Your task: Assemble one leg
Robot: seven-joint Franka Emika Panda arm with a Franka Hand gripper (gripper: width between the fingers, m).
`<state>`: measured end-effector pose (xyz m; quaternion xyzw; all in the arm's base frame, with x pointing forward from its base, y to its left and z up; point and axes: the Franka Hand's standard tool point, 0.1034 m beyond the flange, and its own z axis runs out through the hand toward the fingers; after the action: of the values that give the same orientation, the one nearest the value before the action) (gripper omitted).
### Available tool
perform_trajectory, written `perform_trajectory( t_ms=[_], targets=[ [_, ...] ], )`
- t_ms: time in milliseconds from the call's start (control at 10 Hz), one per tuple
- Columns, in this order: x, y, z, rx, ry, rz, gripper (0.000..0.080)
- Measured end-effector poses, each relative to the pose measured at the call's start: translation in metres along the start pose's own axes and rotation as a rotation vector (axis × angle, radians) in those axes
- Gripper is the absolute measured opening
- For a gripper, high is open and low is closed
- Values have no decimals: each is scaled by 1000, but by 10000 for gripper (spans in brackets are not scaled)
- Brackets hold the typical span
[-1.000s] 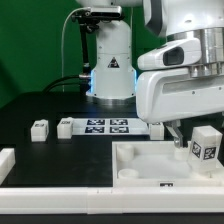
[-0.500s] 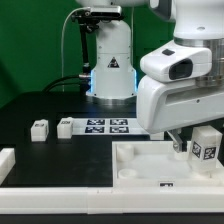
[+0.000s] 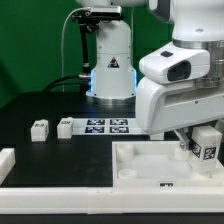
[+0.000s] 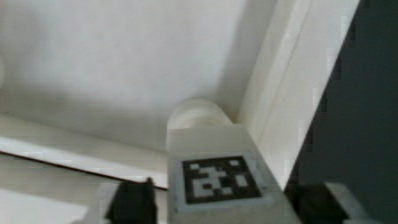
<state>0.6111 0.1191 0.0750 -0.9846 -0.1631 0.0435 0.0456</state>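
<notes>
The leg [image 3: 207,148] is a small white post with a black-and-white tag. It stands upright at the near corner of the large white tray-like piece [image 3: 150,160], at the exterior view's right. In the wrist view the leg [image 4: 217,165] runs down into a round corner socket [image 4: 199,104]. My gripper [image 4: 231,205] straddles the leg. Its dark fingers [image 4: 128,205] stand on either side with a narrow light gap to the post on the left, so it is open. One finger [image 3: 185,147] shows beside the leg in the exterior view.
The marker board [image 3: 107,126] lies mid-table. Two small white parts [image 3: 40,129] [image 3: 65,127] sit at its left. A white block [image 3: 5,160] lies at the left edge. The robot base [image 3: 110,60] stands at the back.
My hand has turned and shifted slightly above the leg. The leg has stayed in place at the tray's corner.
</notes>
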Motion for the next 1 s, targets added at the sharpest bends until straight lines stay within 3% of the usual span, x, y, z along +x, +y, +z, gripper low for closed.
perform_trajectory(
  t_ms=[100,400,1000],
  targets=[
    [0,0,0,0,0,0,291],
    [0,0,0,1,0,56,291],
    [1,-1,-1,28,75,799,291]
  ],
)
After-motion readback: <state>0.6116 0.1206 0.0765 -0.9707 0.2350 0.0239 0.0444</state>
